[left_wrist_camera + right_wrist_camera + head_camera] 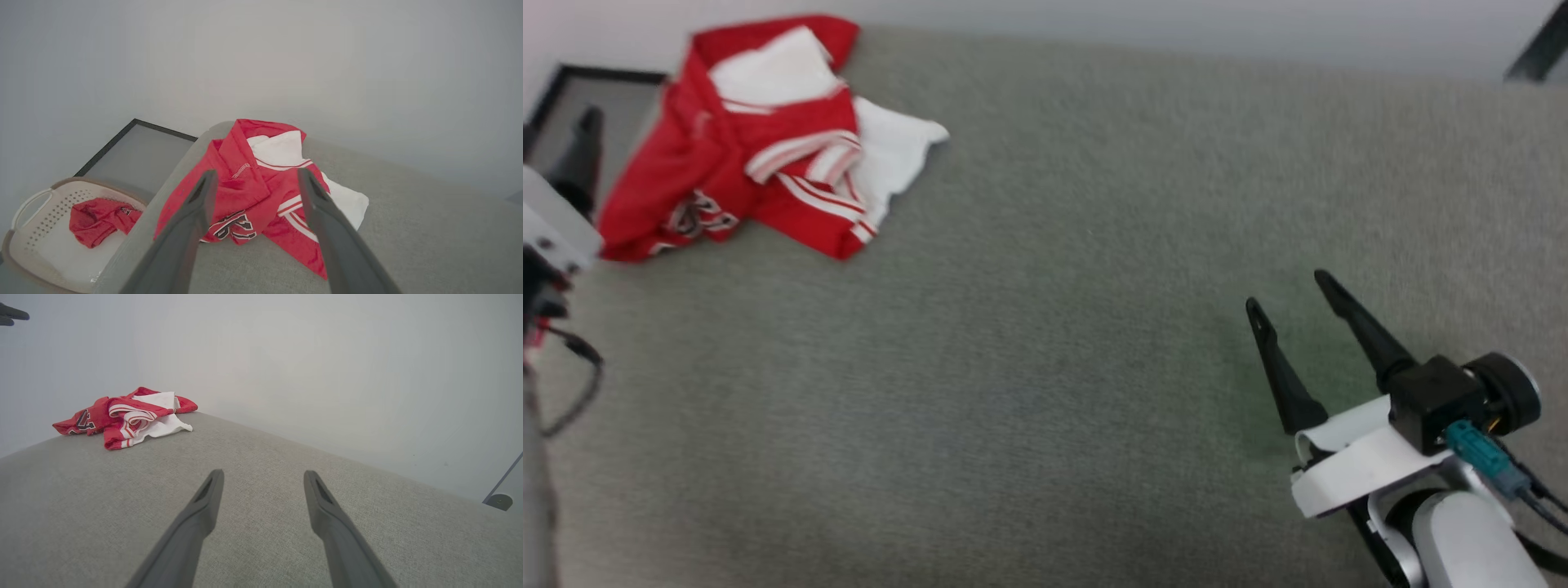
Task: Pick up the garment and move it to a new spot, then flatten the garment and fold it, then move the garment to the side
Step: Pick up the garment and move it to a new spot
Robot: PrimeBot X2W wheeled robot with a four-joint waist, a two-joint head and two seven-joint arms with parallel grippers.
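Note:
The garment (752,139) is a crumpled red T-shirt with striped trim, lying at the far left corner of the grey fabric table (1054,343). In the left wrist view my left gripper (256,173) is open, and its two fingers frame the garment (245,192) from short of it, holding nothing. One dark finger (580,163) of it shows at the head view's left edge, beside the shirt. My right gripper (1286,292) is open over bare table at the near right, far from the garment (122,416); its own view shows its tips (263,472) spread wide.
A pale perforated laundry basket (24,241) stands below the table's left end, with a small red cloth lump (98,220) inside. A black-framed panel (135,155) lies past that corner. A plain wall runs behind the table's far edge.

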